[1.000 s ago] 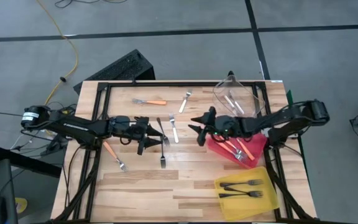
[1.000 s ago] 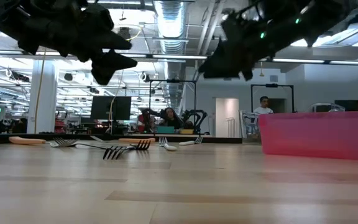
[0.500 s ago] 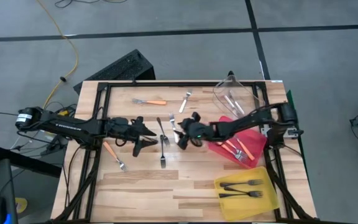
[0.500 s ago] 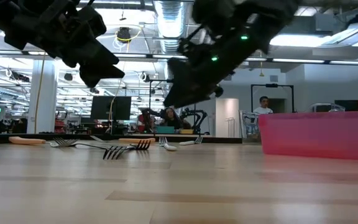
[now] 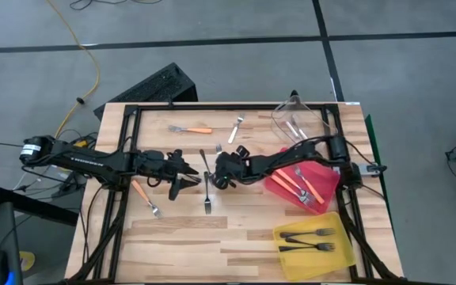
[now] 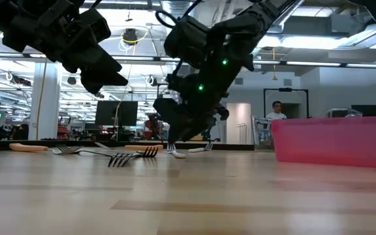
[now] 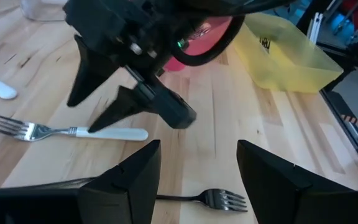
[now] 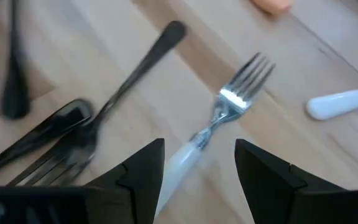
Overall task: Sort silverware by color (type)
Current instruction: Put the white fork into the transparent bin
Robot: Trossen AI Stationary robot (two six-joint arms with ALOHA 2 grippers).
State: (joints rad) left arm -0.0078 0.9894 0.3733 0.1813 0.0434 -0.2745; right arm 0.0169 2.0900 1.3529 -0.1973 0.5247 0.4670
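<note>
The middle of the wooden table (image 5: 236, 237) is crowded. The right gripper (image 5: 220, 176) hangs low with fingers spread over a white-handled fork (image 8: 219, 118), and black forks (image 5: 206, 170) lie just beside it. The left gripper (image 5: 182, 179), fingers also apart, hovers near as the right one narrows the gap between the arms. The red bin (image 5: 327, 184) and yellow bin (image 5: 343, 241) block the right side. Bare wood lies open along the near edge.
</note>
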